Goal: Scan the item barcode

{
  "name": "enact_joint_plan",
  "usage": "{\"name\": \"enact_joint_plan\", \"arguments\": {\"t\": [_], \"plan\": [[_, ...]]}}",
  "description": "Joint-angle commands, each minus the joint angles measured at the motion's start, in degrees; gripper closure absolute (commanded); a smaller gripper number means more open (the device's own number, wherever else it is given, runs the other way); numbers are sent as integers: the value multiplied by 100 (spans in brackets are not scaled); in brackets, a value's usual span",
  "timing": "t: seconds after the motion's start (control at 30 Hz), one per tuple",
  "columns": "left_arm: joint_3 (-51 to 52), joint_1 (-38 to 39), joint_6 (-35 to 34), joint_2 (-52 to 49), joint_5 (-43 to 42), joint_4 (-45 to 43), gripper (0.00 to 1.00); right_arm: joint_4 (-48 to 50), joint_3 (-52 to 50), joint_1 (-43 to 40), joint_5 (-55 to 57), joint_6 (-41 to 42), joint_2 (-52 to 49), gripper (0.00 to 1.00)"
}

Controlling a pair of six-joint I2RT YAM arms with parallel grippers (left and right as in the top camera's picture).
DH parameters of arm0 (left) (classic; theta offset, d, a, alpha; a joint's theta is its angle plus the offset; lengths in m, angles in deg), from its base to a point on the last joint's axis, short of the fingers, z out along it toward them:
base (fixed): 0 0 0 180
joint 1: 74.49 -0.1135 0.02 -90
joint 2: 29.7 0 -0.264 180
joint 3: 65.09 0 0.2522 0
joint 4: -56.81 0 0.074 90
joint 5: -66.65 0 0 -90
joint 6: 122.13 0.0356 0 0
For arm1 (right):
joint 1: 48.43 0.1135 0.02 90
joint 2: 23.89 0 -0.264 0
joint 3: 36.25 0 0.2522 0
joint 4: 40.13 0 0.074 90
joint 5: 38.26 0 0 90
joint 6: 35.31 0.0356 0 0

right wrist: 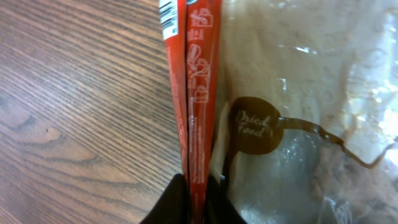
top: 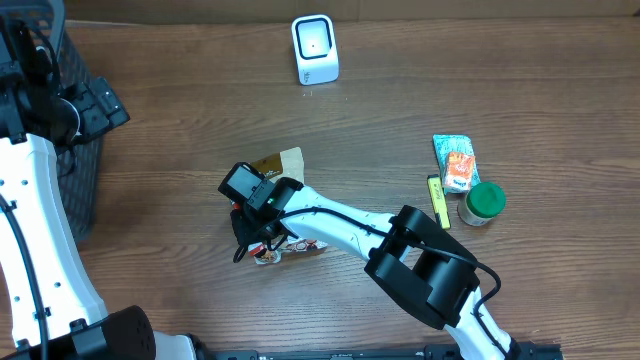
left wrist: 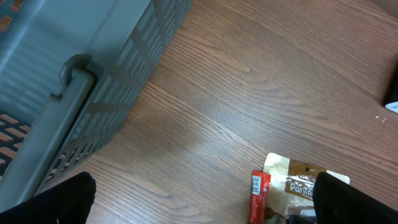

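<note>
- 1 white scanner (top: 315, 48)
- 1 grey slatted basket (top: 90, 180)
- 1 red packet (right wrist: 202, 93)
- 1 tan pouch (top: 290, 160) with a brown label
- 1 green-and-orange packet (top: 457, 161)
- 1 yellow stick (top: 438, 201)
- 1 green-lidded jar (top: 484, 202)
- 2 robot arms: the left arm (top: 35, 220) and the right arm (top: 335, 222)
- 1 wooden table (top: 180, 300)

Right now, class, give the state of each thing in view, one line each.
Left pincer: open, empty.
Right pincer: shut on red packet.
Red packet: pinched at one end, beside pouch.
Pouch: lying flat, ungripped.
Jar: upright, green lid on.
Scanner: upright, nothing in front.
Orange packet: lying flat, untouched.
</note>
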Motion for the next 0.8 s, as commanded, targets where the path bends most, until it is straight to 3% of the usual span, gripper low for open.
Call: {"name": "enact_joint_plan", "arguments": {"t": [0.0, 0.17, 0.37, 0.63, 0.77], "plan": [[-96, -20, 46, 11, -24, 2, 0, 4, -17, 11, -7, -22, -48, 96], [-96, -20, 44, 11, -22, 2, 0, -87, -17, 11, -136, -94, 33, 96], [-96, -20, 44, 11, -22, 0, 0, -181, 55, 13, -157, -894, 649, 96], [-96, -20, 44, 11, -24, 2, 0, -1163, 55, -59, 190, -2920, 1589, 96], [-96, -20, 44, 11, -22, 2, 0, -1764, 11, -210, 498, -3445, 1565, 96]]}}
